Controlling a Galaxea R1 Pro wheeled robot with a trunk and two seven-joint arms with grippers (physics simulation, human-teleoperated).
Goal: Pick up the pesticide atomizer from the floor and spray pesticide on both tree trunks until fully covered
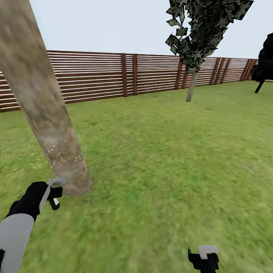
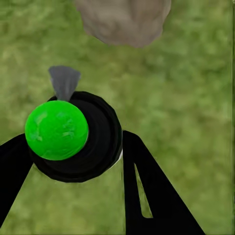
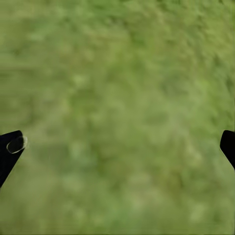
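White forearm (image 1: 15,235), black fingers (image 2: 147,191)

near tree trunk (image 1: 41,113): cut off by the top and left edges of the head view; no foliage visible; in the left wrist view just its base (image 2: 125,19), cropped.
left arm (image 1: 17,231): runs out at the bottom left corner.
atomizer (image 2: 73,134): body hidden beneath its own top, seen end-on.
right gripper (image 1: 203,259): cut by the bottom edge.
right fingertips (image 3: 11,147): 2 dark tips, cropped at the side edges.
grass (image 3: 117,107): blurred.
dark tree (image 1: 265,60): cropped at the right edge.
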